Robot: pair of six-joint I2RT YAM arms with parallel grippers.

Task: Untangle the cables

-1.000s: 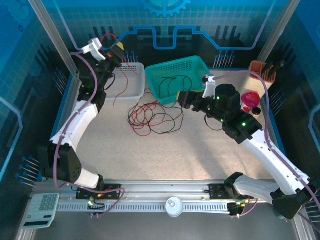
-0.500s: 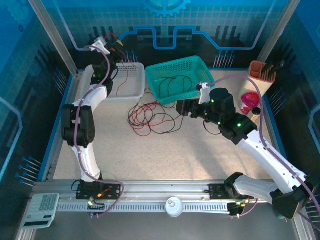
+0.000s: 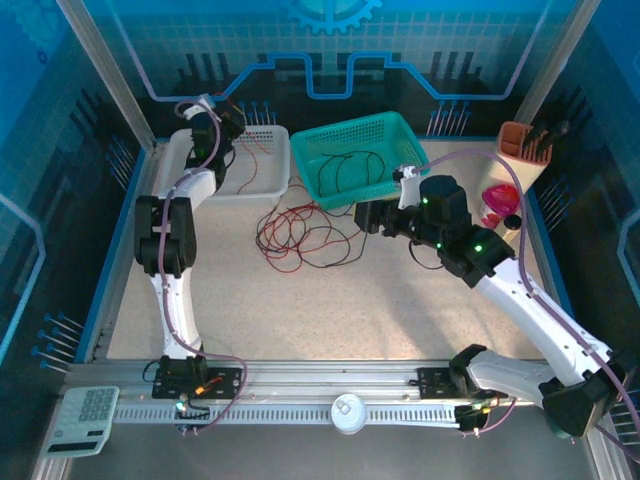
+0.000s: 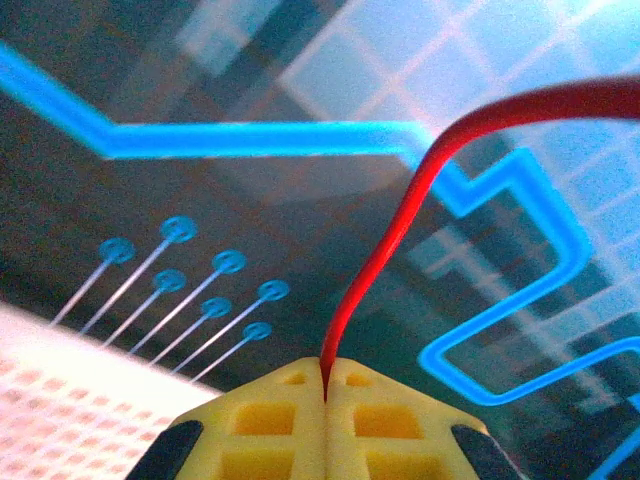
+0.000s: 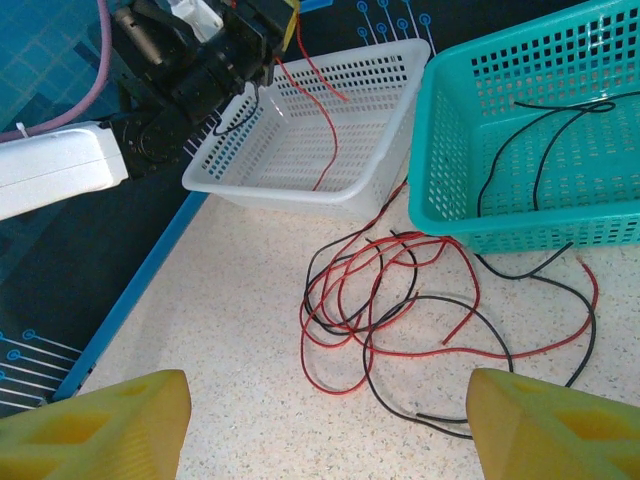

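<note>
A tangle of red and black cables [image 3: 303,236] [image 5: 385,300] lies on the table in front of the two baskets. One red cable [image 4: 378,262] is pinched between the yellow pads of my left gripper [image 4: 325,388], which is shut at the far left [image 3: 228,112] [image 5: 268,22] over the white basket's back edge. This cable hangs down into the white basket [image 3: 250,186] [image 5: 300,196]. A black cable [image 3: 350,170] [image 5: 540,150] lies in the teal basket [image 3: 402,126] [image 5: 440,150]. My right gripper [image 3: 362,216] [image 5: 325,425] hovers open above the tangle's right side, holding nothing.
A brown holder [image 3: 525,140] and a pink object [image 3: 500,202] stand at the far right. A calculator [image 3: 88,415] and a white round part [image 3: 348,412] sit by the near rail. Blue walls close in the table.
My left arm has folded back toward the far left corner, carrying the red cable, with its gripper now lower at the white basket's back edge. My right gripper moved down slightly.
</note>
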